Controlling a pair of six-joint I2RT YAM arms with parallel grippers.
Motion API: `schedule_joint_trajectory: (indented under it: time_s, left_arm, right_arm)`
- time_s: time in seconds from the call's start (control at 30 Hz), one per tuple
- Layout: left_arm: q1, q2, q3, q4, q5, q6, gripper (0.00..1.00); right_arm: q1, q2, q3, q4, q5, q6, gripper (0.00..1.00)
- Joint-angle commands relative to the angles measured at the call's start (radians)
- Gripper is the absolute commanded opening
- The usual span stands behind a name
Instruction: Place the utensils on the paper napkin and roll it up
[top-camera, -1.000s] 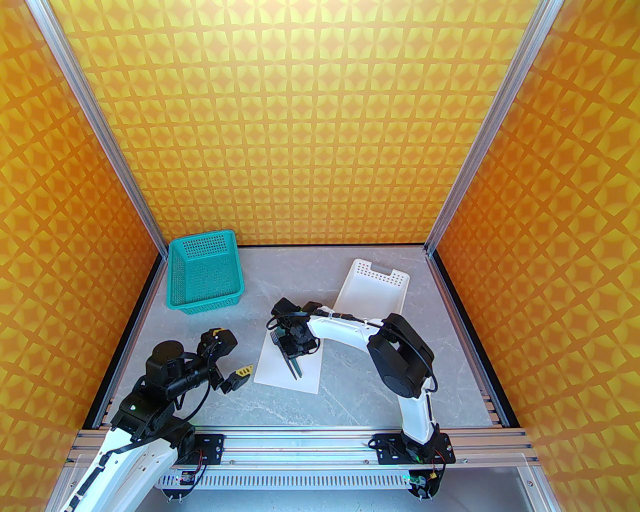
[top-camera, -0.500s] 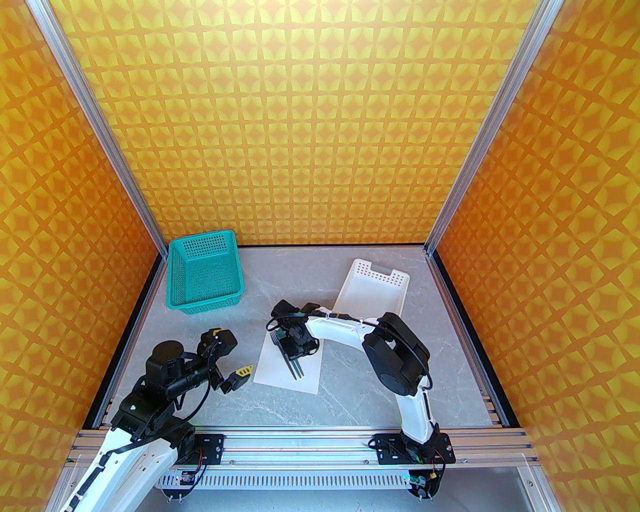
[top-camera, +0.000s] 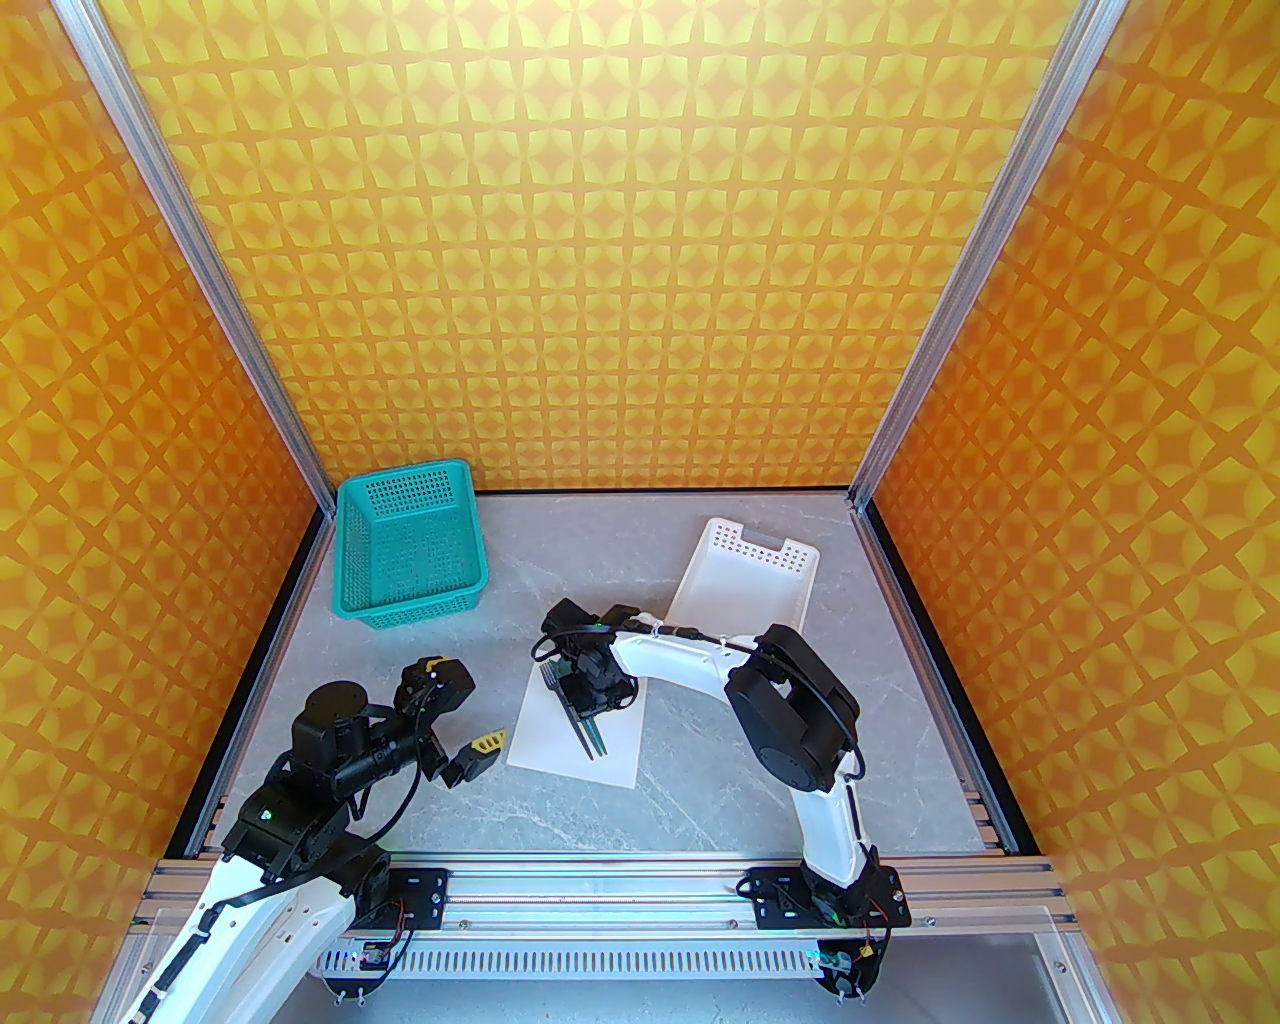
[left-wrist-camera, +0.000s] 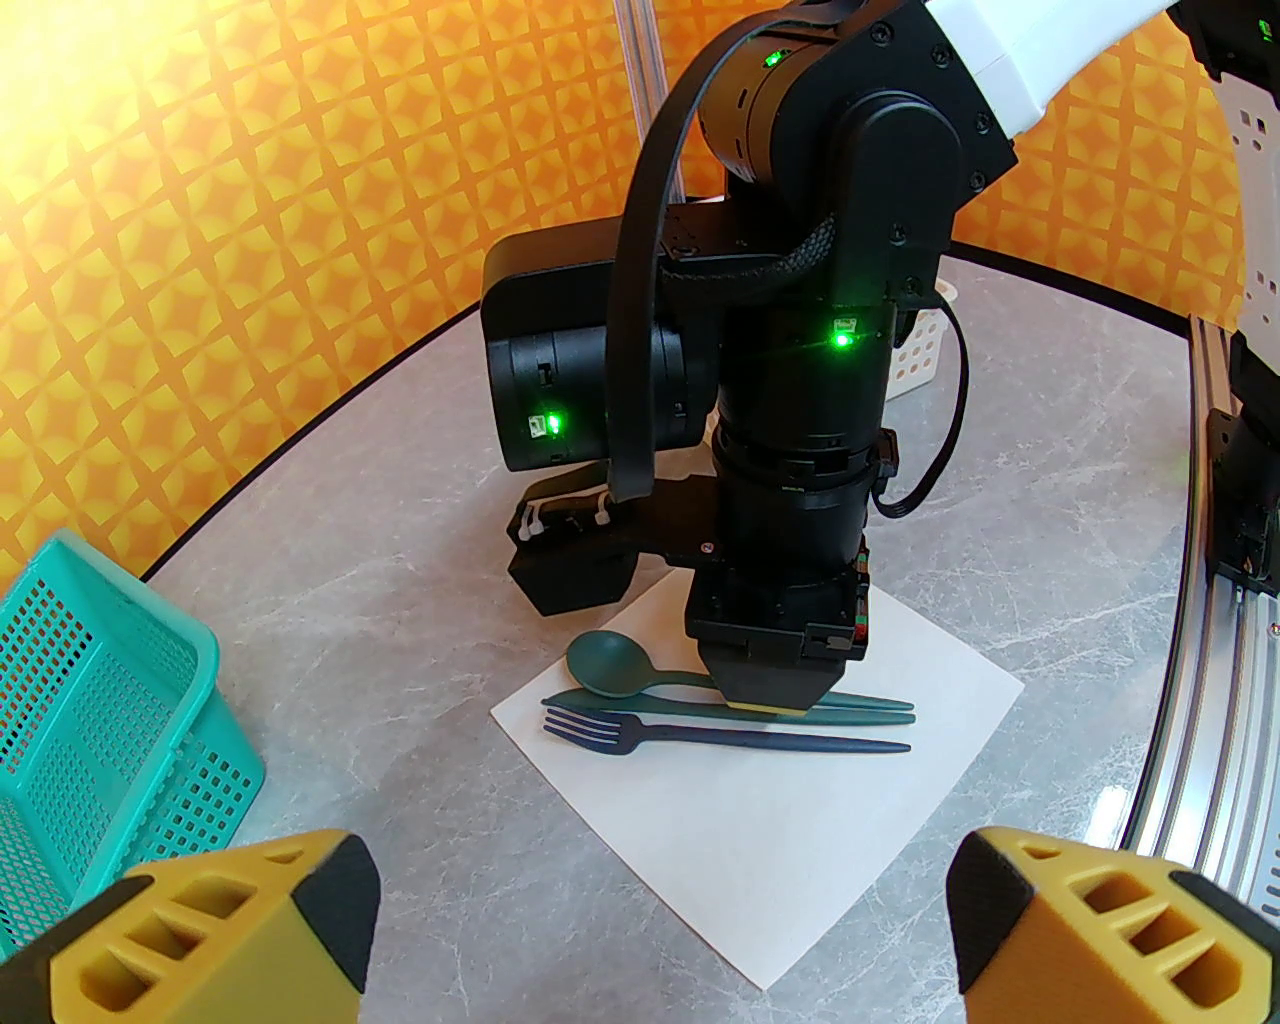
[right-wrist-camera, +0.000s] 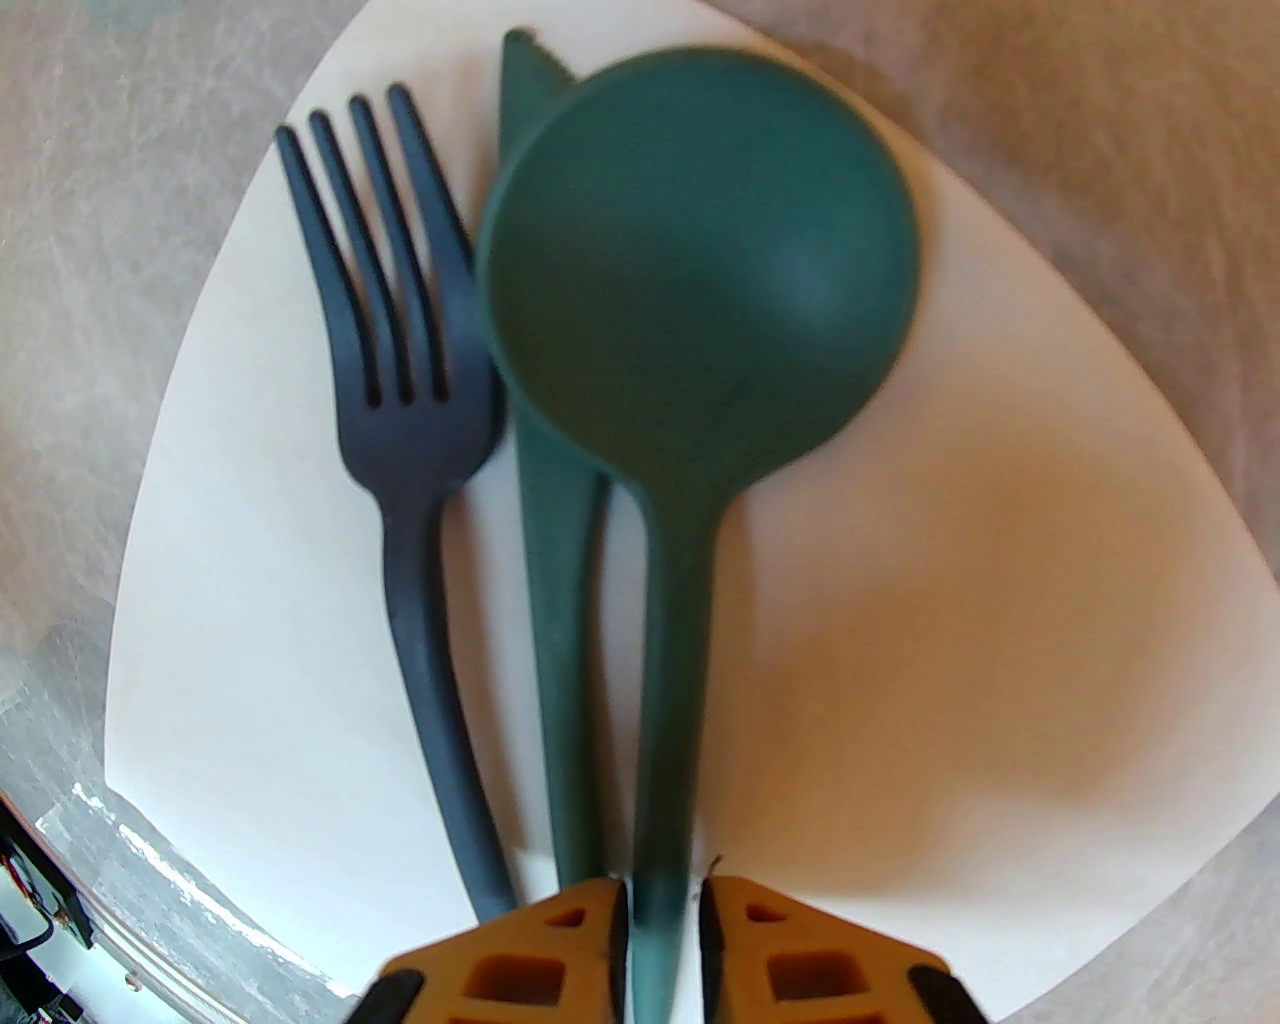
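Roughly left to right. Basket (top-camera: 415, 603) was seen at the back-left of the table (top-camera: 700, 800). Left gripper (top-camera: 478, 757) (left-wrist-camera: 660, 900) was held low just left of the napkin (top-camera: 560, 745) (left-wrist-camera: 760, 850) (right-wrist-camera: 950, 600), apart from it, with jaws spread wide and nothing between them. Napkin was laid flat mid-table. Utensils (top-camera: 590, 738) were all laid on it side by side, handles near parallel: fork (left-wrist-camera: 720, 738) (right-wrist-camera: 420, 560), knife (left-wrist-camera: 640, 705) (right-wrist-camera: 560, 600), spoon (left-wrist-camera: 605, 665) (right-wrist-camera: 700, 270). Knife blade was partly hidden by the spoon bowl in the right wrist view. Right gripper (top-camera: 590, 700) (left-wrist-camera: 768, 705) (right-wrist-camera: 660, 920) was pointed down at the handles, jaws narrow, spoon handle bracketed between the fingers (right-wrist-camera: 560, 950). Whether it was gripped could not be told. Tray (top-camera: 760, 545) was seen back right, off the napkin.
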Motion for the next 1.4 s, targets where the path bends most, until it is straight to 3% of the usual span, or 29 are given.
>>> schedule_joint_trajectory:
  time_s: [0.0, 0.33, 0.57, 0.7, 1.03, 1.2, 1.37]
  left_arm:
    - [-0.005, -0.005, -0.013, 0.003, 0.017, 0.014, 0.99]
    - [-0.005, -0.016, -0.009, 0.007, 0.013, 0.013, 0.99]
    - [-0.009, 0.022, 0.039, -0.021, 0.003, 0.017, 0.99]
    - [-0.064, 0.082, 0.103, -0.067, -0.024, 0.022, 0.99]
    - [-0.468, 0.293, 0.193, -0.107, -0.377, 0.03, 0.95]
    - [-0.722, 0.433, 0.18, -0.03, -0.615, 0.035, 0.93]
    - [-0.872, 0.624, 0.196, 0.059, -0.709, 0.026, 0.89]
  right_arm:
    - [0.005, -0.032, 0.027, -0.031, 0.045, -0.015, 0.25]
    - [-0.022, -0.18, 0.023, -0.038, 0.046, -0.004, 0.33]
    - [-0.114, -0.348, -0.073, -0.011, 0.06, 0.005, 0.36]
    - [-0.183, -0.456, -0.16, 0.04, 0.06, 0.028, 0.4]
    - [-0.376, -0.741, -0.4, 0.153, 0.029, 0.101, 0.44]
    - [-0.406, -0.867, -0.473, 0.157, 0.08, 0.143, 0.47]
    - [-0.408, -0.949, -0.499, 0.131, 0.116, 0.16, 0.48]
